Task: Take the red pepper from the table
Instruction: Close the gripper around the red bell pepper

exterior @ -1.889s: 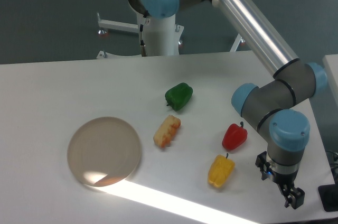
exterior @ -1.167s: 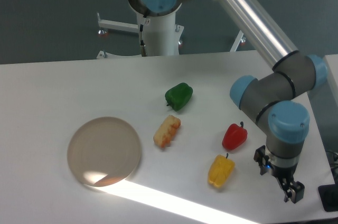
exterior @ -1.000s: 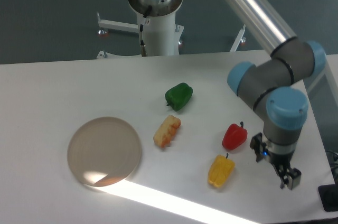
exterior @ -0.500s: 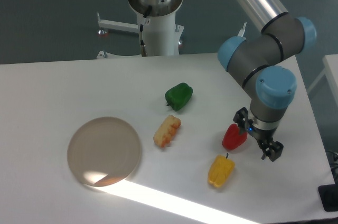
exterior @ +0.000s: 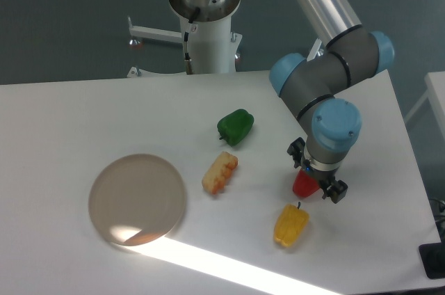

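The red pepper (exterior: pixel 303 186) lies on the white table (exterior: pixel 83 114) at the right, mostly covered by the arm's wrist; only its lower part shows. My gripper (exterior: pixel 317 175) hangs directly over it, its dark fingers (exterior: pixel 335 193) spread to either side of the pepper. The jaws look open and I cannot see them closed on it. The pepper's stem is hidden.
A yellow pepper (exterior: pixel 290 225) lies just in front of the red one. A green pepper (exterior: pixel 235 126) lies further back. An orange-and-cream food piece (exterior: pixel 220 172) is at centre. A round tan plate (exterior: pixel 138 198) sits at the left. The table's right edge is close.
The arm has swung left and back from the table's front right corner. The gripper now stands over the red pepper and covers its top. The objects have not moved.
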You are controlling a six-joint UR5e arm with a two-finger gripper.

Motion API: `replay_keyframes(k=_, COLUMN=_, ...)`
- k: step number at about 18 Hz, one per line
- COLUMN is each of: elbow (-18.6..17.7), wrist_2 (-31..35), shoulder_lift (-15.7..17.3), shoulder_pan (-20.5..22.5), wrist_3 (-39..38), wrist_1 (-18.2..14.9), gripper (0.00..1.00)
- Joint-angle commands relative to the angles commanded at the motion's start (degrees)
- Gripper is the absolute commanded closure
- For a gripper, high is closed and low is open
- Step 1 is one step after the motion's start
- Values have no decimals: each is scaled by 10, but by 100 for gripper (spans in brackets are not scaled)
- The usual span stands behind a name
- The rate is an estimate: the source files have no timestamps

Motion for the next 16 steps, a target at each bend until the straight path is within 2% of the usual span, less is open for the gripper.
replay_keyframes(k=10, elbow=-12, wrist_2=0, shoulder_lift=0, shoulder_pan=5, wrist_3=-20, wrist_1=2, gripper=0)
replay_keyframes(k=16, elbow=-28, wrist_2=-1, shoulder_lift=-1, shoulder_pan=7, wrist_3=-47, wrist_1=24, gripper=0)
